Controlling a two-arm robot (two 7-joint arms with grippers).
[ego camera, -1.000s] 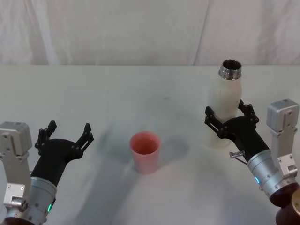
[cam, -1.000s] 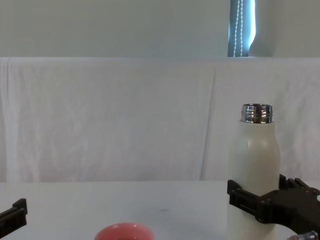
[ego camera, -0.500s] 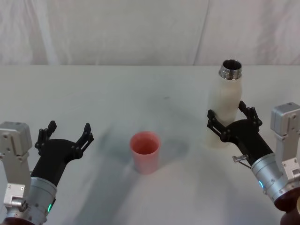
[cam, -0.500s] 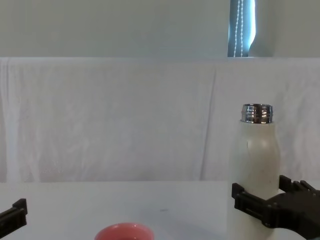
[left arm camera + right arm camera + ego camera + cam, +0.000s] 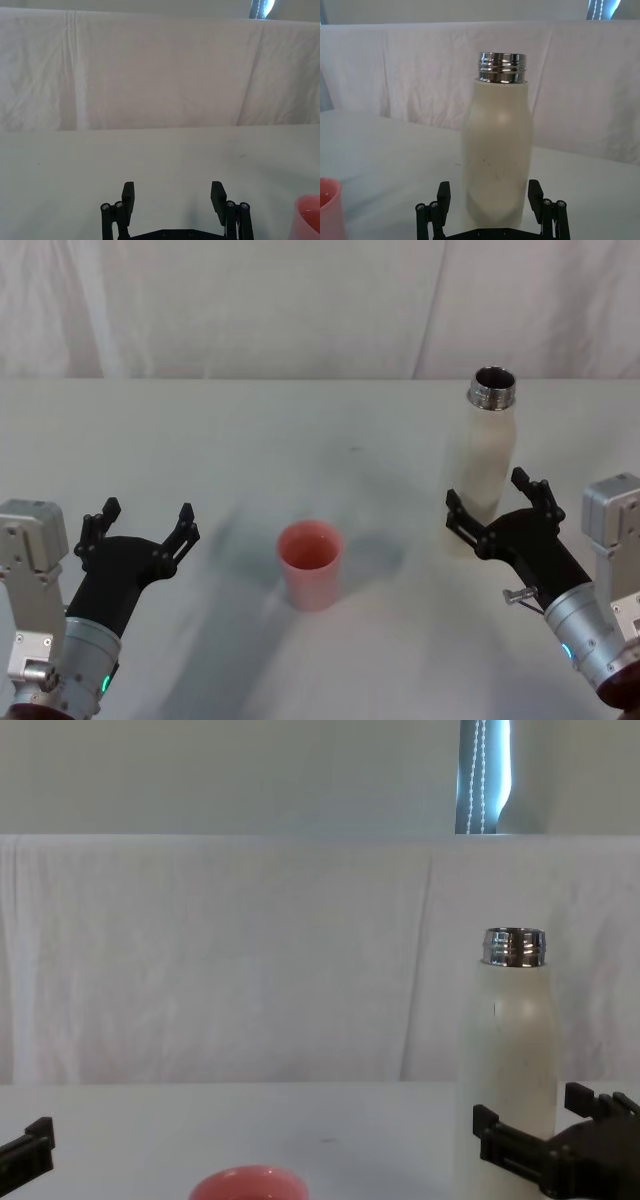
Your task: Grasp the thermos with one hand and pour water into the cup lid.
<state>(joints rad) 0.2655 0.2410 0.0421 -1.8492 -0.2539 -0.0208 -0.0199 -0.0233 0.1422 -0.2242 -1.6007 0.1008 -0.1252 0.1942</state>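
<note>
The thermos is a tall cream-white bottle with an open silver neck, standing upright at the right of the table. My right gripper is open just in front of it. Its fingertips flank the bottle's lower part with small gaps either side, as the right wrist view shows around the thermos. The cup lid, a salmon-pink cup, stands upright near the table's middle, well left of the thermos. My left gripper hovers open at the near left, holding nothing.
A white cloth hangs as a backdrop behind the table. Bare tabletop lies between the cup lid and the thermos, and between the cup lid and my left gripper.
My right gripper has drawn back toward me. The thermos, cup lid and left arm have not moved.
</note>
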